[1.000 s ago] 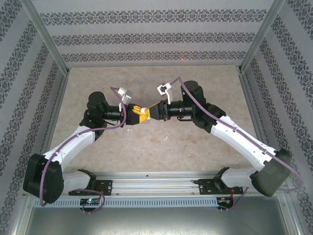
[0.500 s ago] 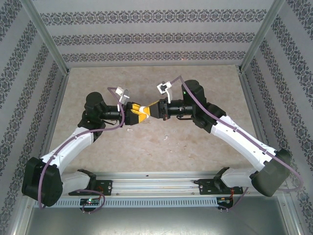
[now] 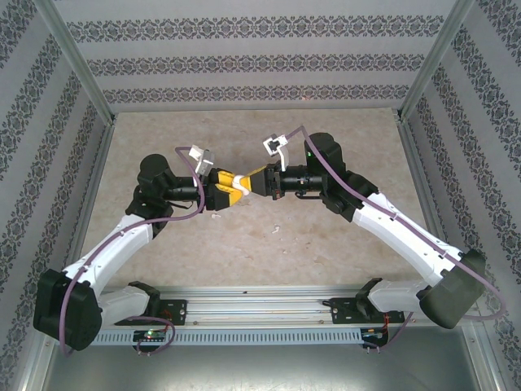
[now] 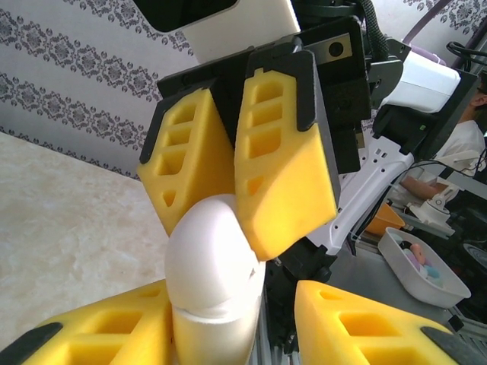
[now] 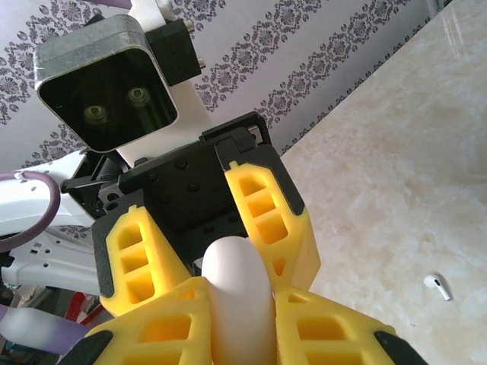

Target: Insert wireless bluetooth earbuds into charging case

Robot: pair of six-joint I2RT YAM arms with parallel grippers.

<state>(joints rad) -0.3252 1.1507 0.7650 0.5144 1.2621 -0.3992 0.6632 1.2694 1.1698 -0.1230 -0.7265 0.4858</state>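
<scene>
The beige table (image 3: 244, 134) was viewed from above, with the left arm (image 3: 114, 244) and the right arm (image 3: 399, 228) positioned over its middle so that the two grippers met nose to nose. The right gripper (image 5: 242, 293) was closed on the charging case (image 4: 213, 266). Its yellow pads (image 4: 285, 175) were pressed against both sides of the rounded upper end, and the case was thereby held clear of the table. The left gripper (image 4: 228, 304) was set around the opposite end with its jaws partly parted. One of its fingers lay against the case, while a dark gap was visible beside the other, so no firm grip by this gripper could be asserted. A seam was seen across the case in the left wrist view, and the lid was judged to be closed, though the far side was hidden. Two earbuds (image 5: 437, 285) lay on the table, below and well apart from both grippers and from the case. The task was therefore judged to be at an early stage. The case was held aloft between the grippers, whereas the opening of the lid, the picking up of each earbud and its seating in the case were left to be done.
</scene>
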